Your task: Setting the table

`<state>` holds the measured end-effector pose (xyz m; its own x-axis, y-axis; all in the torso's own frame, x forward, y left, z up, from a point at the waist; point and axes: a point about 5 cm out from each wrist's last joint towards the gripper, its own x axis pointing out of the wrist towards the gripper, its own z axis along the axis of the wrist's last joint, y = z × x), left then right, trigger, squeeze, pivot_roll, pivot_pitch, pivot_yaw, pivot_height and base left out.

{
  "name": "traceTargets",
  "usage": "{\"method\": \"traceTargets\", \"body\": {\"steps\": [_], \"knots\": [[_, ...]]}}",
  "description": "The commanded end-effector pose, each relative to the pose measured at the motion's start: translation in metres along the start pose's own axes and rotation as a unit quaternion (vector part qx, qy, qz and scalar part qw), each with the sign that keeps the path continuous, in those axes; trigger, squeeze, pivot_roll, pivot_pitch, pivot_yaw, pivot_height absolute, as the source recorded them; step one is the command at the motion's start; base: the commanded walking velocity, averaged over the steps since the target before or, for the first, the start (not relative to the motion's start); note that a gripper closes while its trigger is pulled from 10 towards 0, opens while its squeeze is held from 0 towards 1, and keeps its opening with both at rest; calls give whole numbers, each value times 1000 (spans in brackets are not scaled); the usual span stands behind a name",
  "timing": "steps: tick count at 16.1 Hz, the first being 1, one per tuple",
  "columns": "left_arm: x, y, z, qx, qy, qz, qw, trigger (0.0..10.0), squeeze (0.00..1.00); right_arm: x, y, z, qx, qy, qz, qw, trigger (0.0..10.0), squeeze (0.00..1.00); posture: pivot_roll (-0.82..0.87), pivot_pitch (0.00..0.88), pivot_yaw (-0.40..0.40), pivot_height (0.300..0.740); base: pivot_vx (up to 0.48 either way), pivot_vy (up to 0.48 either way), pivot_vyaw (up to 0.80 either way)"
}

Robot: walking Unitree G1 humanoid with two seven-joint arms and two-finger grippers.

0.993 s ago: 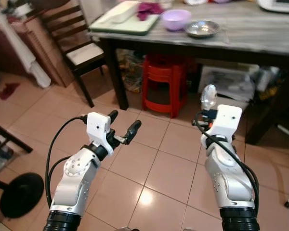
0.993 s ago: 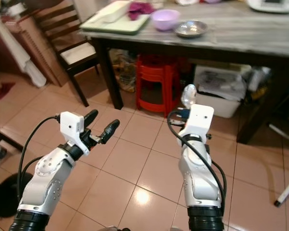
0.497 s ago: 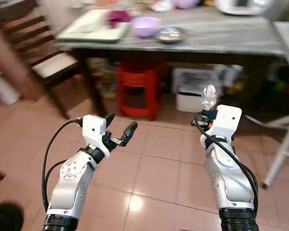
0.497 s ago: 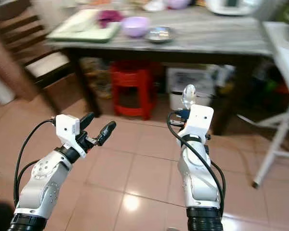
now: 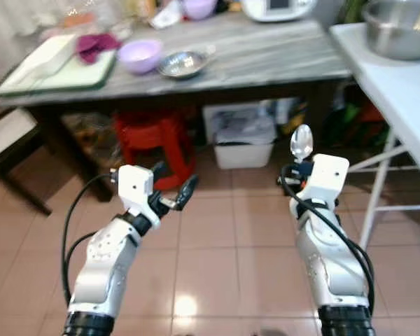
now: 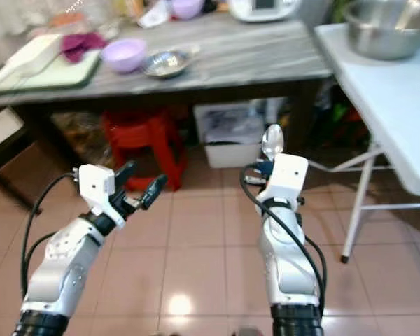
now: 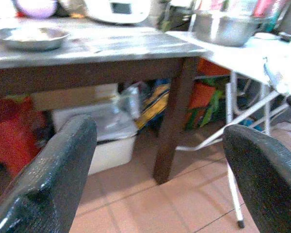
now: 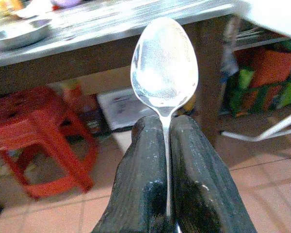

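— Where is the spoon (image 8: pixel 164 68) held?

— It is pinched by its handle between the two black fingers (image 8: pixel 144 189) of the right gripper (image 5: pixel 299 168), bowl upward, raised above the tiled floor (image 5: pixel 217 259) in front of the grey table (image 5: pixel 266 52).

— And the left gripper (image 5: pixel 173 189)?

— Its fingers are spread wide, nothing between them; it is held at a similar height, well apart from the right one.

— What is seen on the table?

— A lilac bowl (image 5: pixel 140 54) is set beside a metal dish (image 5: pixel 182 64); a red stool (image 5: pixel 154 140) is tucked beneath.
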<state>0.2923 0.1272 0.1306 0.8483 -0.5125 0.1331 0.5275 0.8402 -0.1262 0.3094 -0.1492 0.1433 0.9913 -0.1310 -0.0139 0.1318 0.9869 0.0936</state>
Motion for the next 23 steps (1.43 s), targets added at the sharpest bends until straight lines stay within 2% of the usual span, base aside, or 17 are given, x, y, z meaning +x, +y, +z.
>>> {"method": "traceTargets", "body": {"steps": [1,5,21,23], "knots": [[0,-3,-1,0,2,1,1000,10000,0,0,-3,5,-7,-11,-4,1000,10000,0,-169,119,88,740,424,0,0],[1,-4,-2,-4,0,3,1000,10000,0,0,-3,6,-12,-14,-1,1000,10000,0,-173,118,85,740,423,0,381],[9,-11,-4,-10,-4,-3,1000,10000,0,0,-4,8,-20,-17,2,1000,10000,0,-188,116,77,740,424,0,0],[10,-11,-4,-10,-3,-5,1000,10000,0,1,-3,8,-19,-16,2,1000,10000,0,-188,114,77,740,424,0,419]]}}
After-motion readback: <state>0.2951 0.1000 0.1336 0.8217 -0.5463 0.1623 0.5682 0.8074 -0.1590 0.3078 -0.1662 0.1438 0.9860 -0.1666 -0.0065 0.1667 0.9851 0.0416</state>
